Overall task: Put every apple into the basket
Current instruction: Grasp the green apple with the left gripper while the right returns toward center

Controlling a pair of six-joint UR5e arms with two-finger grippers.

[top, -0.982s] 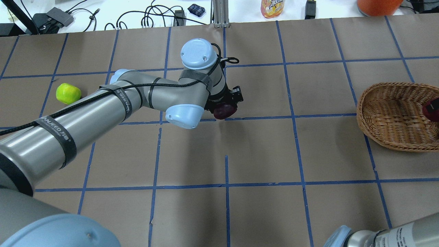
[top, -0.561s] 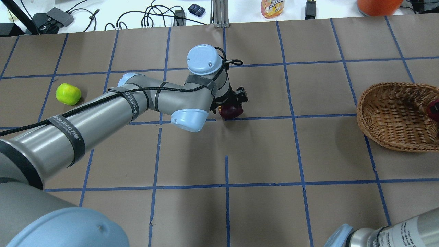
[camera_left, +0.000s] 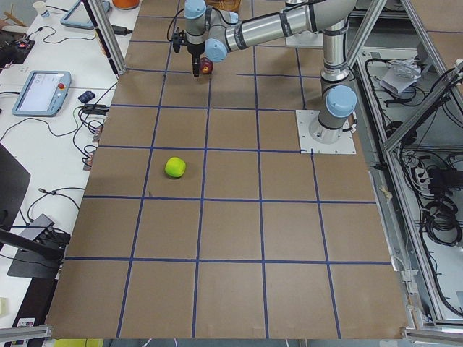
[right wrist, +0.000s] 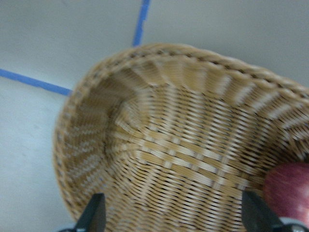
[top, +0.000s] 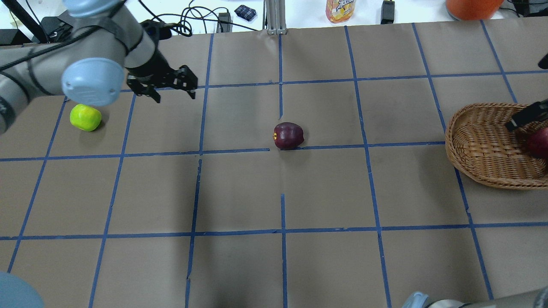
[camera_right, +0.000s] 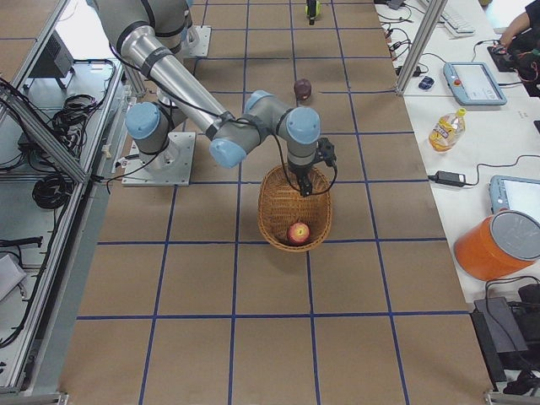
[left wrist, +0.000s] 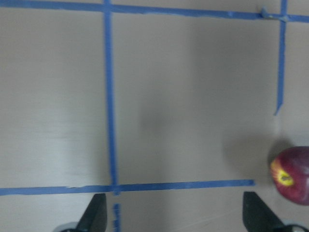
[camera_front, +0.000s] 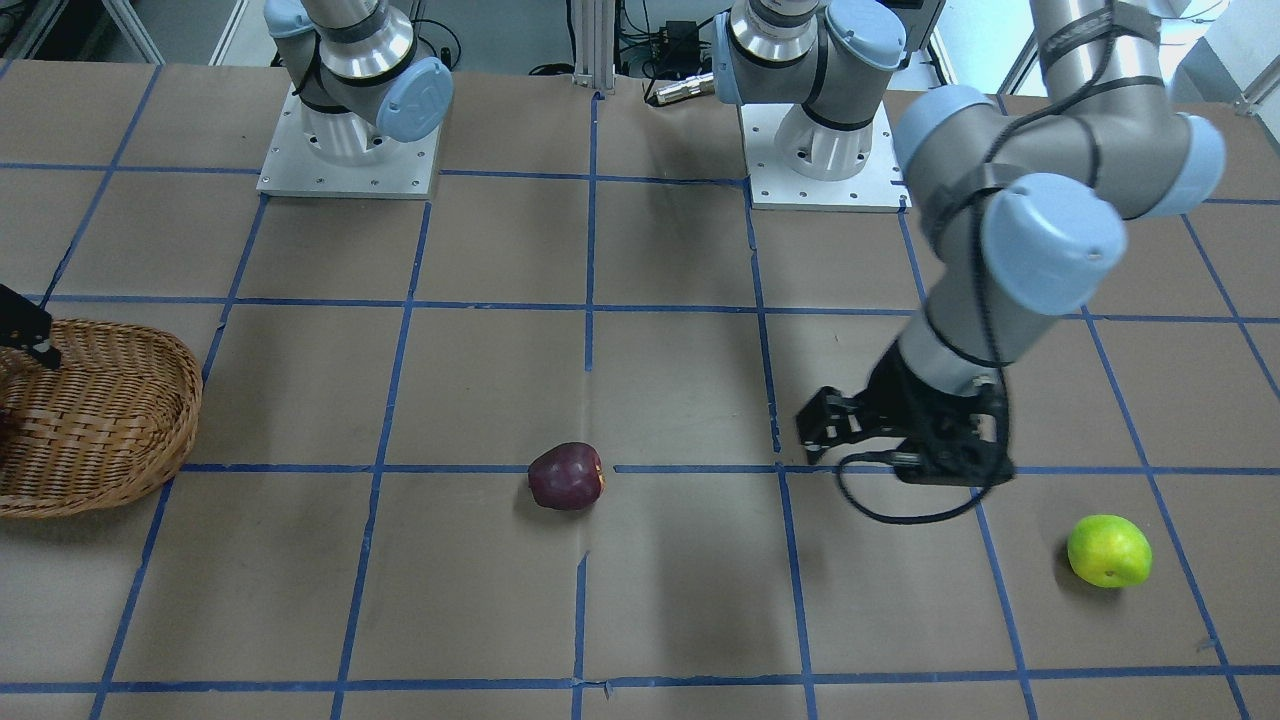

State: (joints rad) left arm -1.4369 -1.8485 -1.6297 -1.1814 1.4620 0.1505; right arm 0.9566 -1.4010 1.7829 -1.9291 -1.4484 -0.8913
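The dark maroon apple [top: 289,135] lies alone on the table's middle, and also shows in the front view [camera_front: 567,476]. The lime green apple [top: 85,117] lies at the far left. My left gripper [top: 174,95] is open and empty, raised between them, nearer the green apple; in its wrist view [left wrist: 175,217] the maroon apple [left wrist: 293,174] is at the right edge. The red apple [top: 539,142] lies in the wicker basket [top: 479,145] at the right. My right gripper [right wrist: 175,217] is open and empty over the basket [right wrist: 169,145], with the red apple [right wrist: 289,193] beside it.
Brown paper with blue tape lines covers the table. Cables, a drink bottle [top: 340,9] and an orange tub [top: 471,7] stand beyond the far edge. The arm bases [camera_front: 345,150] are on the robot's side.
My left gripper has let go of the maroon apple, which now lies on the table's middle. The left arm has swung back to the left, toward the green apple.
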